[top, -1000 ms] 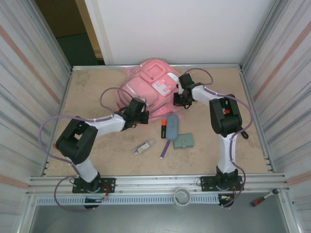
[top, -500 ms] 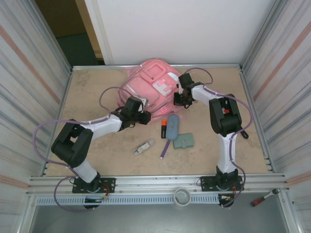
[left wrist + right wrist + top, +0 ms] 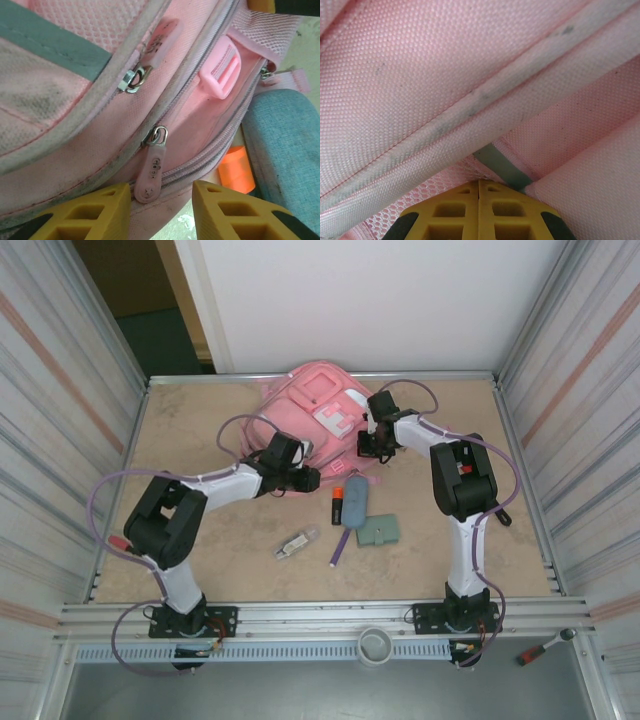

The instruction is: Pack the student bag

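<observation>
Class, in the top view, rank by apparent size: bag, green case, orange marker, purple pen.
1. Bag
2. Green case
3. Purple pen and orange marker: too alike to rank; the pen looks longer, the marker thicker.

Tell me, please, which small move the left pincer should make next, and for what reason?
Probably advance the left pincer a little and close it on the lower zip pull. Its jaws stand apart, the pull hangs between them, and that zip on the student bag looks closed. The right pincer, shut, presses against the bag's fabric.
</observation>
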